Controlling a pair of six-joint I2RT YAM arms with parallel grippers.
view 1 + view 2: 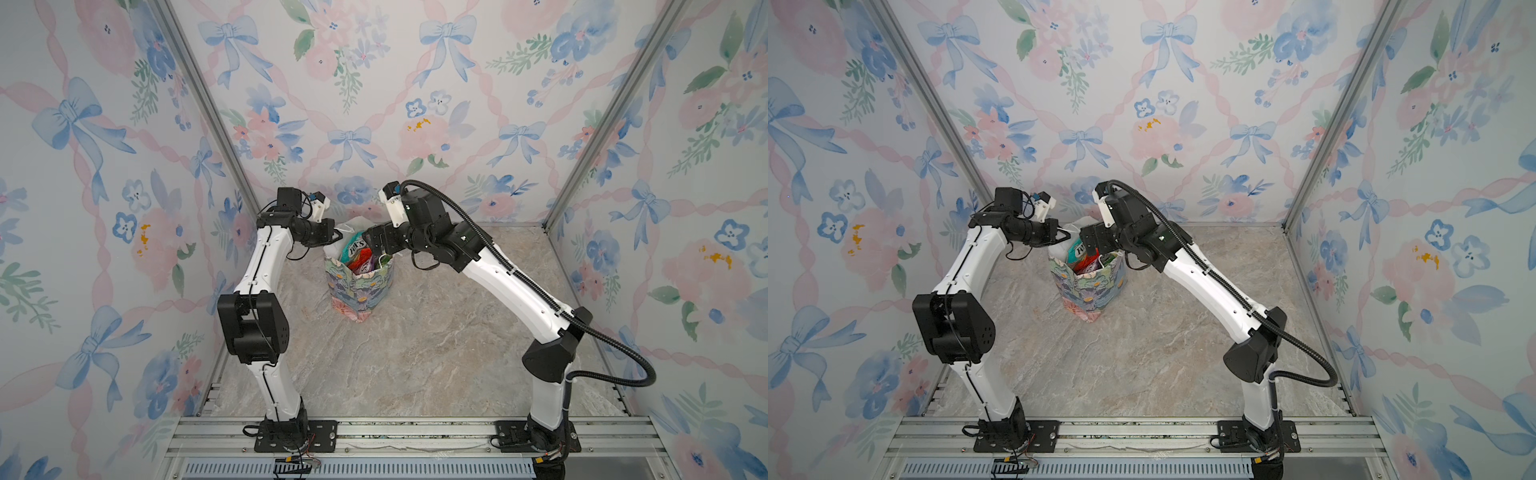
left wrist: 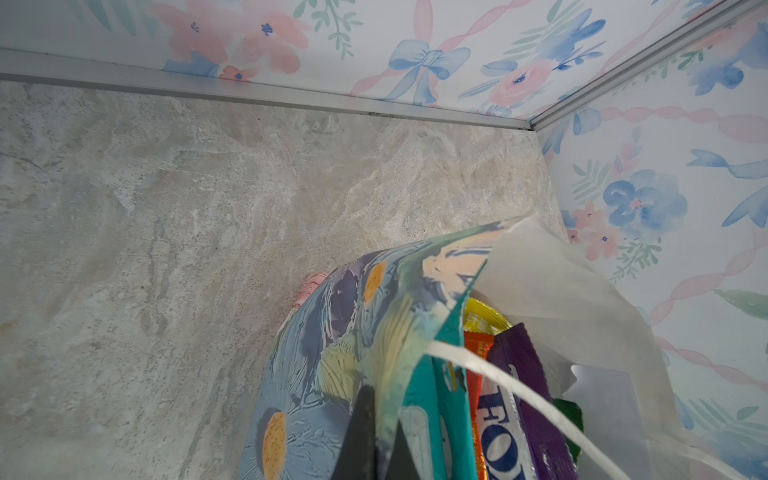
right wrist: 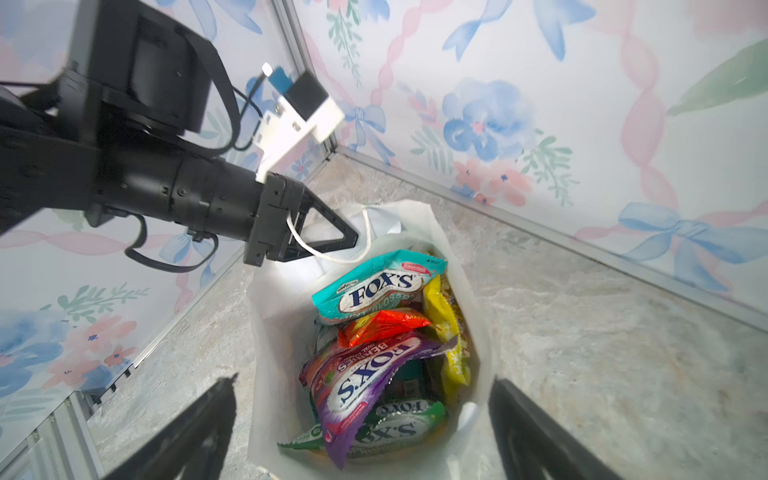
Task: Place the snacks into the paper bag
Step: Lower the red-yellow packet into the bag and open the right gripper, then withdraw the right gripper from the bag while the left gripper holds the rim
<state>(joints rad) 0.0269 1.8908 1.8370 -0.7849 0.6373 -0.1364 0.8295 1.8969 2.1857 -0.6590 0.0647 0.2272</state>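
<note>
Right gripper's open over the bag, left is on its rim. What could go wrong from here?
The white cord handle looks caught in the shut left gripper; retreating could snag it and topple the floral paper bag.
The teal FOX'S packet sits high and might spill if the bag tilts.
The open right gripper hangs over the mouth; lowering could crush the rim.

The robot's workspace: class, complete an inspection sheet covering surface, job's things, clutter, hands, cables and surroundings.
Surface: grey-beige marble-look tabletop, no packets lying on it.
Job's things: floral paper gift bag upright; glossy plastic snack packets (teal, orange, yellow, purple, green) inside it.
Clutter: nothing seen.
Hands: left hand shut on the bag's rim; right hand open above the bag's mouth, empty.
Cables: black ribbed conduit along the right arm; white cord handle loops across the left hand.
Surroundings: floral bow-print walls; aluminium rail at the front.
</note>
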